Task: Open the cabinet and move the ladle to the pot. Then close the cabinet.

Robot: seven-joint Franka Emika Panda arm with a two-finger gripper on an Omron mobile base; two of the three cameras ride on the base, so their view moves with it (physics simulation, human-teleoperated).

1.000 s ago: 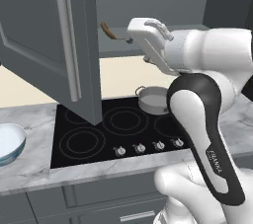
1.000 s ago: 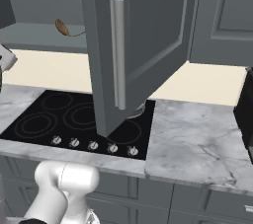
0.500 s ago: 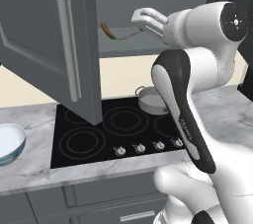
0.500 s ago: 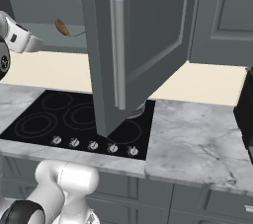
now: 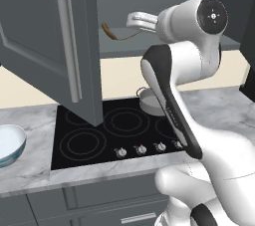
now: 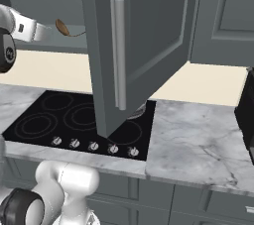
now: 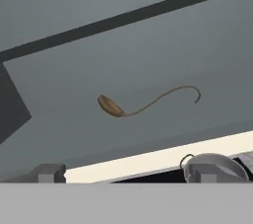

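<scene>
Cabinet [image 5: 50, 46] stands open, both doors swung out over the hob, the near door with its silver bar handle [image 5: 69, 51] at about 9 o'clock of the left base view. Bowl [image 5: 10, 143] sits on the marble counter [image 5: 30, 170] at far left, untouched. Inside the cabinet the ladle [image 5: 114, 33] lies on the shelf, brown end toward the left, thin curved shaft running right; in the hand view it sits about the centre [image 7: 143, 104]. Change over the last second: the arm has shifted slightly at shelf height, and the gripper [image 5: 133, 21] now points leftward into the cabinet opening, just right of the ladle's shaft end. Jaws spread wide, nothing between them; ladle not yet touched. From the right base view the same approach shows at 9 to 10 o'clock, gripper [image 6: 47, 33] near the ladle [image 6: 67, 28]. Pot [image 5: 149, 101] stays on the rear right of the hob [image 5: 99, 140], below and right of the shelf, partly hidden by the arm. Judgement: door-opening step is done; the reach for the ladle is under way, with grasp, transfer to pot and door closing all outstanding. Thin shaft may slip from wide jaws
</scene>
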